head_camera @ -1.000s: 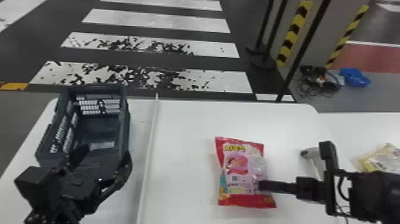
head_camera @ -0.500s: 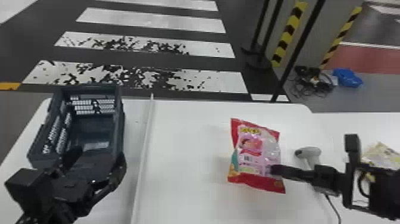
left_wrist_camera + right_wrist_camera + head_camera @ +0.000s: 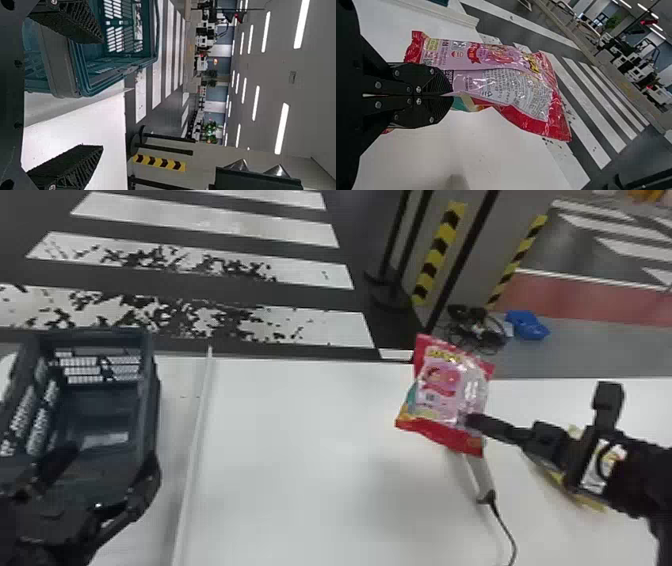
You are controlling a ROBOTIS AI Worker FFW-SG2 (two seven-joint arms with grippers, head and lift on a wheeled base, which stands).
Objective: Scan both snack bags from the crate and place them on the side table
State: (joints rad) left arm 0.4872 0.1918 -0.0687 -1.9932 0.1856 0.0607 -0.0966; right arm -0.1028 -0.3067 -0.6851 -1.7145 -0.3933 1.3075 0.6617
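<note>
Pale plastic handheld scanner [image 3: 479,477]: four o'clock, top hidden behind the bag.
Yellow-and-white plastic packet [image 3: 592,502]: four o'clock, mostly blocked by the right arm.
Dark slatted plastic crate [image 3: 150,400]: nine o'clock, cut off; black left gripper [image 3: 111,460] at its near end, fingers spread.
Red-and-pink shiny plastic snack bag [image 3: 442,390]: three o'clock, off the white table [image 3: 300,470], tilted, creased.
Black right gripper [image 3: 469,421]: pinching that bag.
</note>
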